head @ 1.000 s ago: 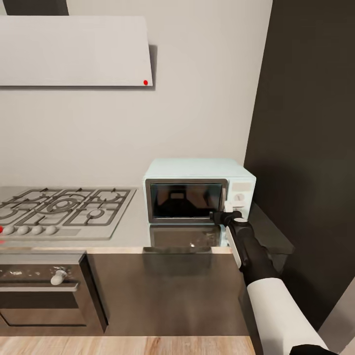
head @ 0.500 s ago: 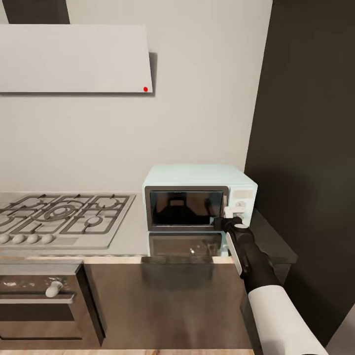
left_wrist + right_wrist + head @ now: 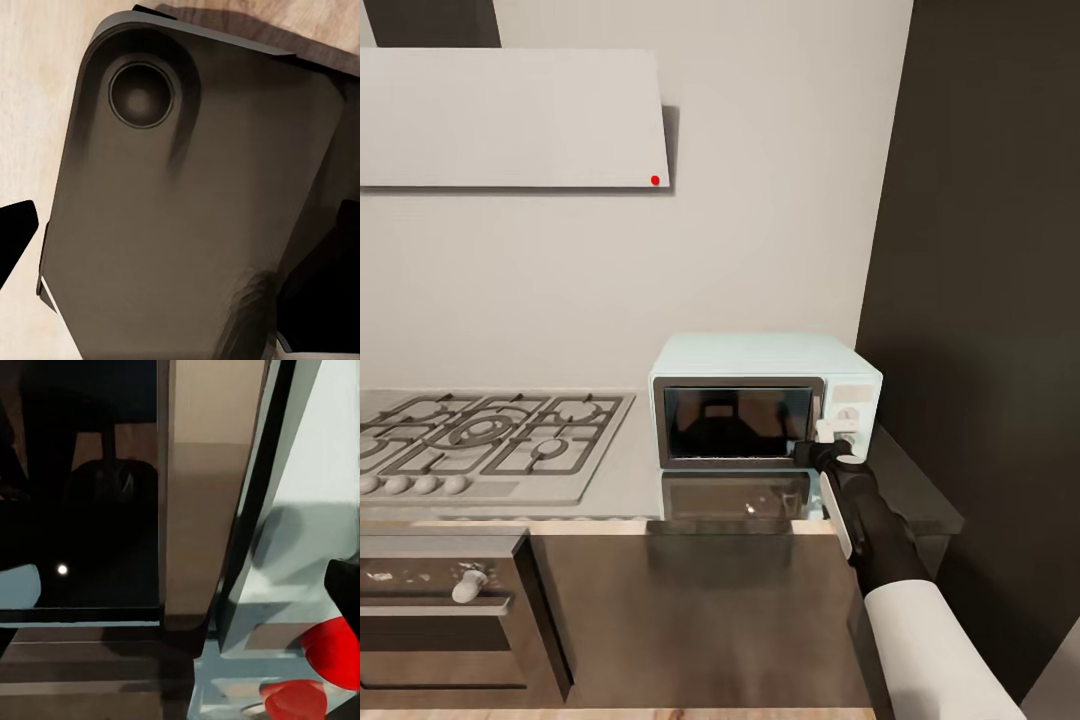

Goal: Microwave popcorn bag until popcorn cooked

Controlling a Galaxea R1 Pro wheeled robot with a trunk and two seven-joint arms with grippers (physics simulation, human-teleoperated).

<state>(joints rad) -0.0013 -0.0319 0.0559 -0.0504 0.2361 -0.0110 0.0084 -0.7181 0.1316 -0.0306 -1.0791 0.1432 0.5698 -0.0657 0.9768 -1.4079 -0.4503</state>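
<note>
The pale mint-blue microwave (image 3: 760,358) stands on the grey countertop (image 3: 625,470) with its dark glass door (image 3: 735,420) closed. A dim dark shape sits behind the glass; I cannot tell what it is. The popcorn bag and popcorn are out of view. My right gripper (image 3: 815,447) is at the door's right edge, just below the white knob panel (image 3: 848,400). In the right wrist view the right gripper (image 3: 180,585) is open, with the door's beige vertical strip (image 3: 202,510) between its fingers and the microwave's pale panel (image 3: 315,495) beside it. My left gripper (image 3: 180,240) hangs open above my dark base.
A gas hob (image 3: 490,435) lies to the microwave's left, with a built-in oven (image 3: 440,610) below it and a white hood (image 3: 510,120) above. A tall dark cabinet wall (image 3: 990,300) stands close on the right. Wooden floor (image 3: 30,90) shows under my base.
The whole picture shifted down a little a second ago, a camera move. Since then nothing has visibly moved. My right gripper stays at the door's right edge.
</note>
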